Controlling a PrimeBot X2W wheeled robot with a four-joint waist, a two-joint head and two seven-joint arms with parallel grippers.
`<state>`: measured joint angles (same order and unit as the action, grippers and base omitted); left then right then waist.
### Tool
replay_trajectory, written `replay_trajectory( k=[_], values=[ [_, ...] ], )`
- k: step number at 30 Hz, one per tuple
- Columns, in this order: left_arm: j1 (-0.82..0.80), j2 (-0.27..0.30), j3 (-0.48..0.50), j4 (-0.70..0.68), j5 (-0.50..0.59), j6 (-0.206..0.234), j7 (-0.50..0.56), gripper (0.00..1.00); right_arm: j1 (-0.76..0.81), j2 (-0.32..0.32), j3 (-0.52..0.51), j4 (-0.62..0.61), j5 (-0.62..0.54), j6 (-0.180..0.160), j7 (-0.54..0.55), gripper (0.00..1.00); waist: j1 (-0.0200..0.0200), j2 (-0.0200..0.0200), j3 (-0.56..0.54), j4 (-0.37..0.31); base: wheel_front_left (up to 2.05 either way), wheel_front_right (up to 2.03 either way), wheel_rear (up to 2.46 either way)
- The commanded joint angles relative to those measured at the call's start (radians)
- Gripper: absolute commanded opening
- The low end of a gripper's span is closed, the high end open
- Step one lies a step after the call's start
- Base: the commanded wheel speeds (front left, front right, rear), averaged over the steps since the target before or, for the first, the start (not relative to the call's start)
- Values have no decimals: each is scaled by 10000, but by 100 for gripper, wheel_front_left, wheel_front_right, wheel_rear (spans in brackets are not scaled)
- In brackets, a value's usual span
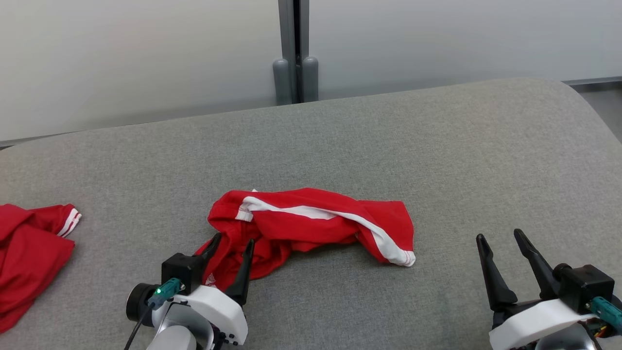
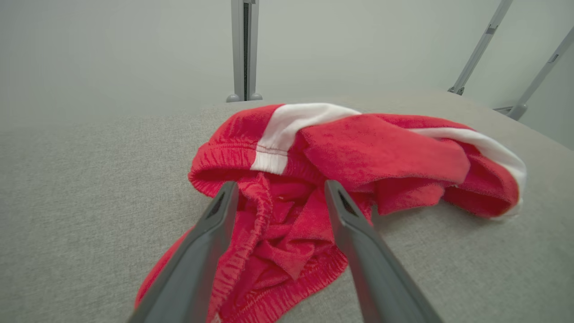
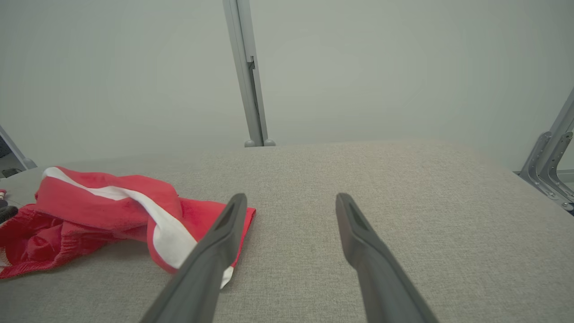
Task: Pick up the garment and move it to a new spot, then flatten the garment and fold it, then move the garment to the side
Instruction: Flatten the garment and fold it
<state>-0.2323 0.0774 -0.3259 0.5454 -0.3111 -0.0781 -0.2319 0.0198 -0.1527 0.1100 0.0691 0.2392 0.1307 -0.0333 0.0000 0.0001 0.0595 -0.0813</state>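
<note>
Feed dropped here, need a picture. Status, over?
Left tool open, poised at near end of red garment, nothing gripped. Right tool open over bare grey surface. Garment crumpled. Another red cloth far left, clear.

No legible text, brand, number or sign anywhere. Only candidate: a small white mark (image 1: 210, 280) printed on the crumpled red fleece garment with white side stripes (image 1: 311, 221), close to its near lower edge where it lies on the grey fabric surface (image 1: 437, 146). Possibly a logo or a few letters, but too small and blurred in the head view to read. In the left wrist view, cut off at the bottom edge, just a white speck.
</note>
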Motion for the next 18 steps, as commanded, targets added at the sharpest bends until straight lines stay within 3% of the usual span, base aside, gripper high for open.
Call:
replay_trajectory(
  k=[1,2,3,4,11,18],
  values=[
    [-258,24,41,246,-84,0,-44,91,-110,-51,-3,41,80,1,-91,100,0,-1,140,-120,0,0,0],
    [-414,19,38,547,-94,-9,-26,73,-149,-60,-4,65,74,1,-121,100,0,-1,193,-156,0,0,0],
    [-549,14,59,833,-131,-41,-43,29,-190,-68,-8,101,89,1,-136,100,0,-1,222,-176,0,0,0],
    [-684,35,88,1120,-140,-30,-54,0,-217,-73,-10,129,96,1,-147,100,0,-1,257,-197,0,0,0],
    [-1170,166,460,1916,-314,-15,-276,0,-357,-32,-188,262,131,1,-321,100,0,-1,440,-161,0,0,0],
    [-540,506,975,648,-512,103,-333,0,-363,54,-398,334,111,1,-415,100,0,-1,475,132,0,0,0]
  ],
)
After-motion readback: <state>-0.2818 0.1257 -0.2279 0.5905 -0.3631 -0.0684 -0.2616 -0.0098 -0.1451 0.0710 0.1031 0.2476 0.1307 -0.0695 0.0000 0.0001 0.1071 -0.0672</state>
